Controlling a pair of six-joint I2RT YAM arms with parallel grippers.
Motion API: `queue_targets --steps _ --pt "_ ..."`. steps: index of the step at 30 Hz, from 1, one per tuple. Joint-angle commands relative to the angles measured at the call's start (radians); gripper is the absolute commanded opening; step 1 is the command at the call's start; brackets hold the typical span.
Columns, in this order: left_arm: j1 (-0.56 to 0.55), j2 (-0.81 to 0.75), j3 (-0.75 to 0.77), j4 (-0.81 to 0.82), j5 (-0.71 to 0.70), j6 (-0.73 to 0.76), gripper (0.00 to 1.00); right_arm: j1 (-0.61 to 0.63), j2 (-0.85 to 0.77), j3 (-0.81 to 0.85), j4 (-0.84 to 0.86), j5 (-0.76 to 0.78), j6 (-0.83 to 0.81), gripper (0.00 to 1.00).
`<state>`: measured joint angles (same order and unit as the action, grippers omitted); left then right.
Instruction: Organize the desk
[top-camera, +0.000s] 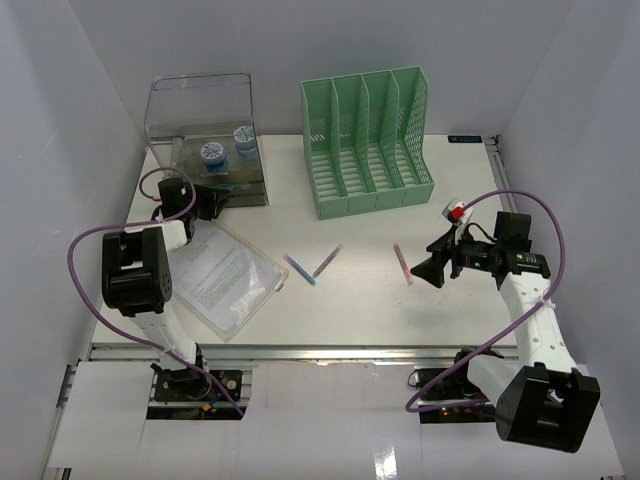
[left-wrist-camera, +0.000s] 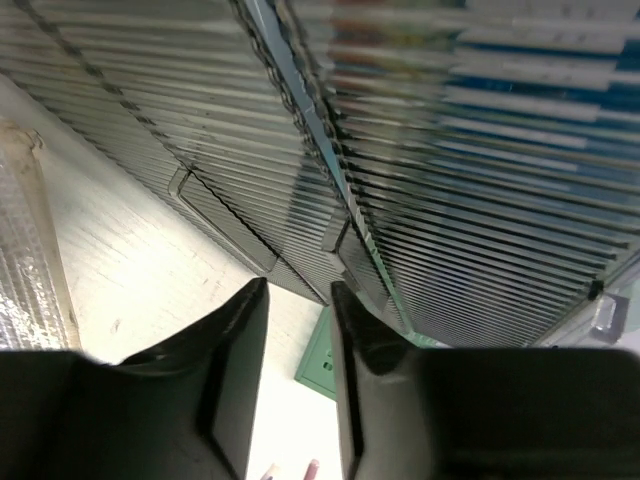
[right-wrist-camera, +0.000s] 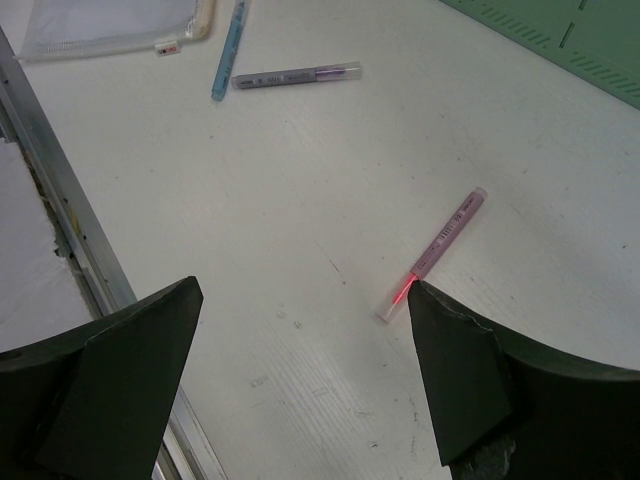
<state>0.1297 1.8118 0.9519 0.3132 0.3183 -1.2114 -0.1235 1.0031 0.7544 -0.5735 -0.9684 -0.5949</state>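
Note:
The white desk (top-camera: 360, 300) holds a pink pen (top-camera: 402, 264), a purple pen (top-camera: 327, 262) and a blue pen (top-camera: 299, 270). My right gripper (top-camera: 430, 264) is wide open and empty, just right of the pink pen. In the right wrist view the gripper (right-wrist-camera: 300, 300) hovers over bare desk (right-wrist-camera: 300, 190), and the pink pen's (right-wrist-camera: 437, 252) near end lies by the right fingertip (right-wrist-camera: 425, 300). My left gripper (top-camera: 212, 203) is against the front of the clear drawer box (top-camera: 205, 135). In the left wrist view its fingers (left-wrist-camera: 299, 290) stand a narrow gap apart, empty, before the ribbed box front (left-wrist-camera: 420, 180).
A green file rack (top-camera: 365, 140) stands at the back centre. A clear document pouch (top-camera: 222, 275) lies front left, beside the left arm. Two blue jars (top-camera: 212, 152) sit in the drawer box. A metal rail (right-wrist-camera: 60, 200) runs along the near edge. White walls enclose three sides.

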Motion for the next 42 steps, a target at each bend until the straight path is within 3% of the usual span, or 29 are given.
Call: queue_targets --steps 1,16,22,25,32,39,42 --pt "0.013 -0.015 0.026 0.011 0.001 0.021 0.46 -0.008 -0.01 -0.01 0.012 -0.023 -0.009 0.9" --pt "0.03 -0.001 0.011 0.06 0.034 0.059 0.72 -0.016 -0.009 -0.009 0.011 -0.03 -0.009 0.9" --pt "0.039 -0.005 -0.013 0.122 0.096 0.072 0.73 -0.019 -0.011 -0.009 0.009 -0.03 -0.01 0.9" --pt "0.046 -0.041 -0.098 0.211 0.127 0.086 0.74 -0.021 -0.012 -0.01 0.008 -0.032 -0.011 0.9" --pt "0.08 -0.099 -0.309 0.436 0.169 0.081 0.72 -0.024 -0.009 -0.007 0.004 -0.042 -0.016 0.9" --pt "0.119 0.102 -0.352 0.797 0.27 -0.082 0.49 -0.025 -0.007 -0.009 0.003 -0.038 -0.019 0.9" --pt "0.119 0.162 -0.309 0.854 0.275 -0.115 0.48 -0.027 0.001 -0.007 0.003 -0.036 -0.019 0.9"
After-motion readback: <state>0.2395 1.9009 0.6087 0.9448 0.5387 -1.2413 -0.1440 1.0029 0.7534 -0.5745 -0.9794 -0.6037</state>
